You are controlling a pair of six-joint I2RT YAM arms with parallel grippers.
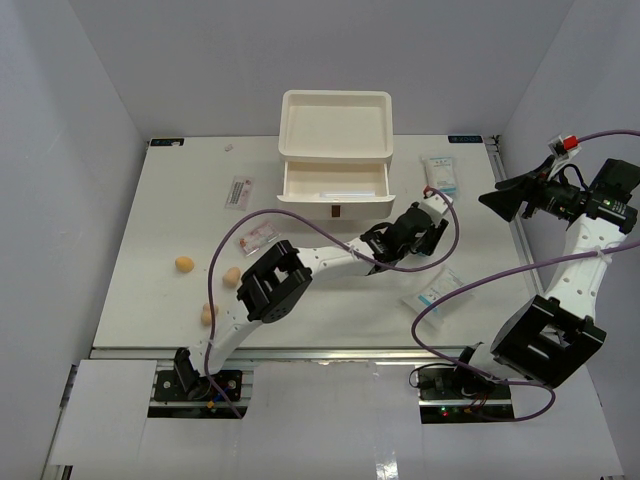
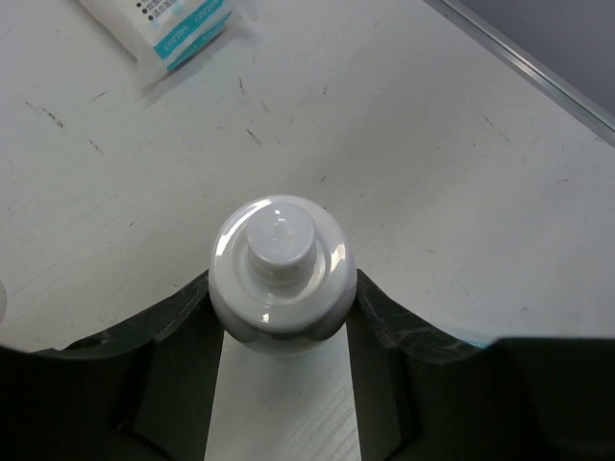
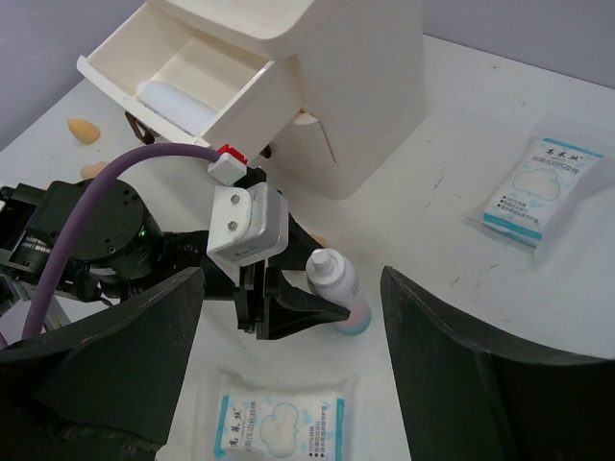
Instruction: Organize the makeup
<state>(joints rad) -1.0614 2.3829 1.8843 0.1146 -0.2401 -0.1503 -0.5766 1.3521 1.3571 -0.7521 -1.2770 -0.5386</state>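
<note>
A small white bottle (image 2: 281, 269) stands upright on the table, and my left gripper (image 2: 283, 288) is shut on it, one finger touching each side below its shoulder. In the right wrist view the same bottle (image 3: 336, 288) has a pink and blue base, with the left gripper (image 3: 317, 279) around it. From above, the left gripper (image 1: 428, 232) sits just right of the open drawer. My right gripper (image 1: 500, 203) hangs open and empty above the table's right edge. Three tan sponges (image 1: 185, 264) lie at the left. White-blue sachets (image 1: 440, 175) (image 1: 432, 295) and clear pink packets (image 1: 239, 191) (image 1: 258, 236) lie around.
The white drawer box (image 1: 336, 150) stands at the back middle with one drawer (image 3: 173, 104) pulled out and a white bottle lying inside it. A purple cable loops over the table in front of the left arm (image 1: 270, 285).
</note>
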